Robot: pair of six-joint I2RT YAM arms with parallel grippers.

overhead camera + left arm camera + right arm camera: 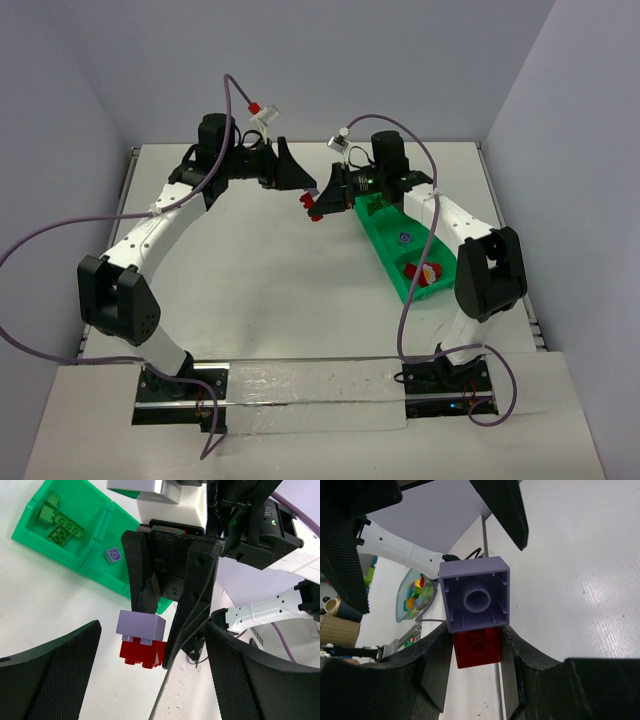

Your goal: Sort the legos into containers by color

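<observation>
My right gripper (476, 641) is shut on a red brick (477, 649), held in the air. A purple brick (475, 600) is stuck to it and juts out past the fingertips. In the left wrist view the purple brick (141, 625) sits on top of the red brick (143, 653). My left gripper (154, 626) is open, its mesh pads (55, 675) standing wide on either side of the pair without touching. From above, both grippers (297, 172) (318, 203) meet over the table's far middle. The green tray (385, 252) lies just to the right.
The tray's compartments (30, 527) hold green bricks (62, 527), a small purple brick (114, 555) and red bricks (425, 272). A clear dish of mixed bricks (415, 597) sits beyond the table's edge. Purple cables (405, 300) loop near both arms.
</observation>
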